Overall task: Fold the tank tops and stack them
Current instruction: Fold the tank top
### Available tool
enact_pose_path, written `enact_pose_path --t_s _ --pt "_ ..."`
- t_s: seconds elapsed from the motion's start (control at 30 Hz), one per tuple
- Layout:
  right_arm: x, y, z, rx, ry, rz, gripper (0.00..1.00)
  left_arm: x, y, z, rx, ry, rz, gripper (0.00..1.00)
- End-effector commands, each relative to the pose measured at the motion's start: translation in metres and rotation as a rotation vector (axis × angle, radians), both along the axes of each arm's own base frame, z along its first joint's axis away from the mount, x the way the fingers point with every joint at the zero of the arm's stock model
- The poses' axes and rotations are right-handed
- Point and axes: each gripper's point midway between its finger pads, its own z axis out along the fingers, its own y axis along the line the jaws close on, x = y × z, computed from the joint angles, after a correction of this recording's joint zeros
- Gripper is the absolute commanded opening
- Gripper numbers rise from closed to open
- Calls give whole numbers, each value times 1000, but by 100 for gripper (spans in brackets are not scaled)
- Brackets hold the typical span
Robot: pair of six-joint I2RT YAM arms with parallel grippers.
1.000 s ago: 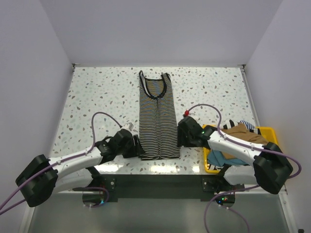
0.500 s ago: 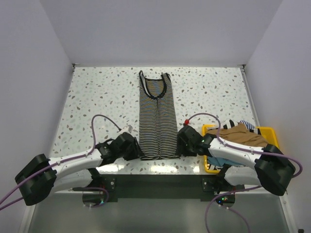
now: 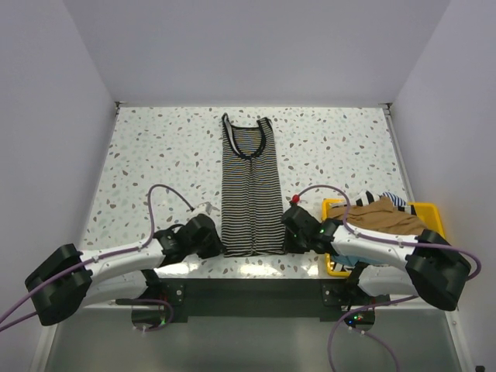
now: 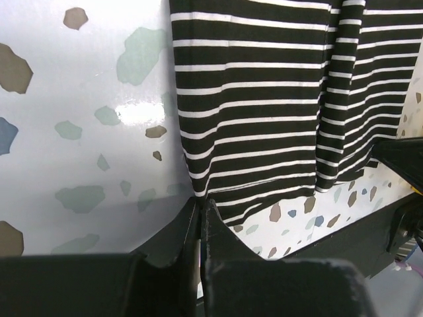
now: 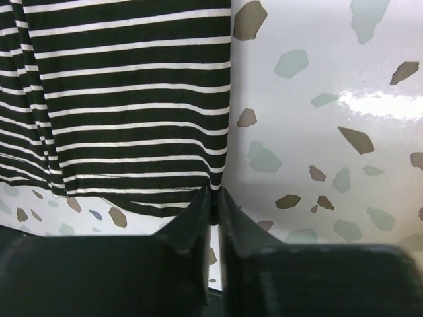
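A thin black-and-white striped tank top (image 3: 250, 186) lies flat and lengthwise on the speckled table (image 3: 155, 155), folded narrow, with its dark-trimmed neck at the far end. My left gripper (image 3: 220, 246) is at its near left hem corner. In the left wrist view the gripper (image 4: 199, 205) is shut, pinching the edge of the striped cloth (image 4: 264, 99). My right gripper (image 3: 285, 239) is at the near right hem corner. Seen from the right wrist, that gripper (image 5: 215, 195) is shut on the corner of the cloth (image 5: 132, 99). A tan-brown tank top (image 3: 385, 215) lies in the basket.
A yellow basket (image 3: 428, 208) stands at the near right beside the right arm, holding the tan top, a broad-striped cloth (image 3: 391, 199) and a teal cloth (image 3: 349, 254). Purple cables loop over both arms. White walls close the table on three sides.
Both grippers slid toward the near hem corners of the striped top and went from open to shut on them. The top itself has not moved.
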Motion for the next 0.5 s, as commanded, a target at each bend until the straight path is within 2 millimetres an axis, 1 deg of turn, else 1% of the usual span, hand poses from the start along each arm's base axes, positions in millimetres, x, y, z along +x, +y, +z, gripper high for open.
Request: enact_pose_path --t_s 0.0,0.07,0.17,0.2,0.23,0.27,0.3,0.33,0.37,0.4,0.43,0.47 --pt "-4 3 0 4 5 -7 4 -24 27 -28 128 72 -31 2" --pt "-8 1 2 -11 3 1 0 -26 25 -25 124 69 -43 0" --pt "-15 1 9 -20 -5 11 0 -34 27 -22 139 76 -54 0" --pt "-16 3 15 -9 -17 12 0 -38 29 -21 154 85 -49 0" --pt "-24 5 17 -18 -18 39 0 -42 27 -16 146 78 -64 0" --pt "-29 5 19 -16 -15 32 0 -44 27 -14 147 77 -65 0" --pt "-29 8 26 -15 -33 30 0 -48 30 -12 161 88 -56 0" --pt "-39 8 31 -22 -35 60 0 -52 28 -7 147 82 -70 0" --pt "-43 12 36 -8 -38 50 0 -55 26 -3 135 83 -75 0" --pt "-42 16 46 4 -66 45 0 -61 26 -1 137 96 -80 0" --pt "-49 15 51 -2 -70 63 0 -62 24 5 117 88 -79 0" --pt "-49 17 56 7 -78 55 0 -63 24 9 112 86 -80 0"
